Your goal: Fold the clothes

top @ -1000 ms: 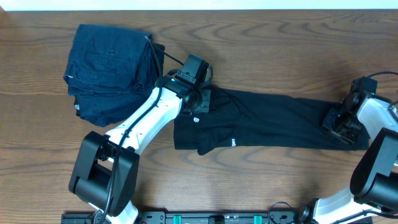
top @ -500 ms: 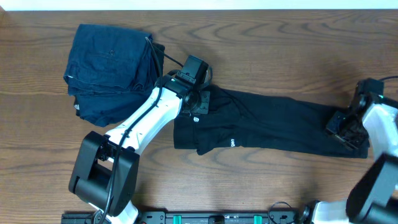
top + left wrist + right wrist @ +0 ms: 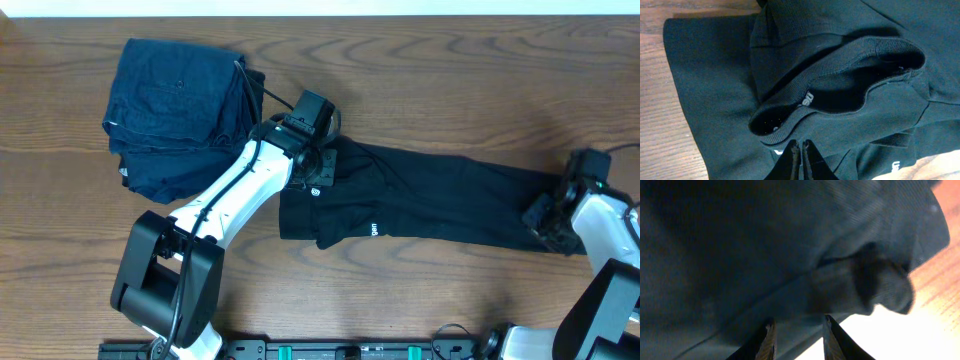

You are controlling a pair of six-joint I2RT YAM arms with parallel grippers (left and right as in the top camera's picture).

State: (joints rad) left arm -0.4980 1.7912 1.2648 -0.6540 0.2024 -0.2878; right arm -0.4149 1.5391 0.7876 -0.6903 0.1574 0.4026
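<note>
Overhead view: black T-shirt (image 3: 430, 205) stretched across table centre to right. Left gripper (image 3: 801, 159) closed above collar end; right gripper (image 3: 797, 332) slightly apart at hem, grip unclear.

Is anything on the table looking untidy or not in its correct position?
Yes. The black T-shirt lies stretched in a long, slanted strip with its collar bunched open. The dark blue stack is uneven at its edges.

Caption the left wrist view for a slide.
Left claw, fingers pressed together, above the ribbed collar of the black T-shirt lying on the wooden table.
</note>
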